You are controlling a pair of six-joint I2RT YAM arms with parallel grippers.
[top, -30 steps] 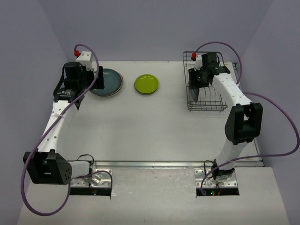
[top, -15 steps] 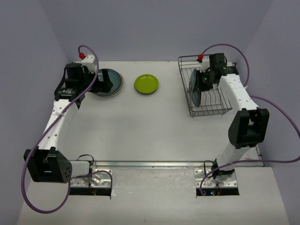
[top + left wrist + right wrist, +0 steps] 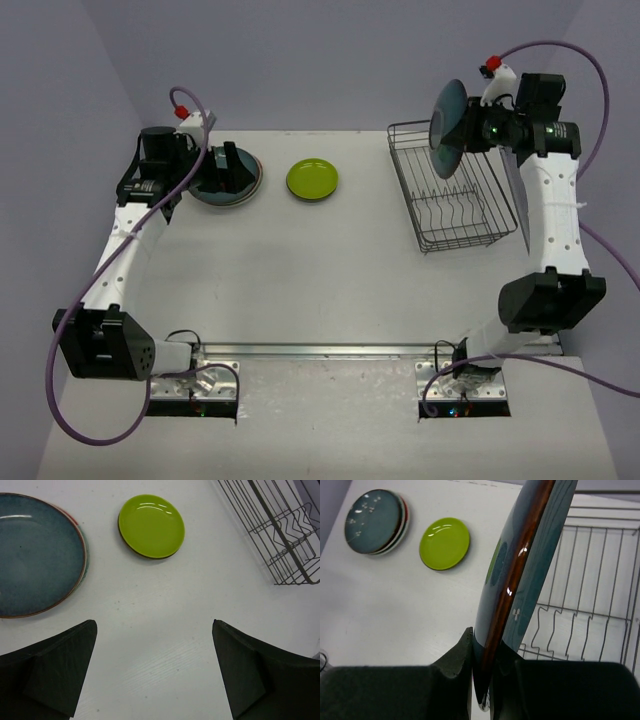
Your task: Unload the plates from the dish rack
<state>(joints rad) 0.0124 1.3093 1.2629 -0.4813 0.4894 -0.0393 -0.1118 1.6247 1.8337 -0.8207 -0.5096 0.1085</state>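
Observation:
My right gripper [image 3: 472, 128] is shut on the rim of a teal-patterned plate [image 3: 446, 113] and holds it on edge, high above the far end of the wire dish rack [image 3: 455, 200]. In the right wrist view the plate [image 3: 520, 565] stands between my fingers, with the rack [image 3: 590, 610] below, no plates showing in it. A stack of plates topped by a dark teal-blue one [image 3: 232, 175] lies at the back left, with a lime green plate [image 3: 312, 179] beside it. My left gripper [image 3: 222, 170] hovers open over that stack; its wrist view shows both plates [image 3: 35, 555] [image 3: 151, 526].
The rack's corner [image 3: 280, 530] shows at the upper right of the left wrist view. Purple cables loop from both arms. The table's back edge meets the wall just behind the rack and the plates.
My right gripper has lifted the teal-patterned plate up out of the rack and toward the back right. The rack shifted slightly. The left gripper has moved a little over the stack.

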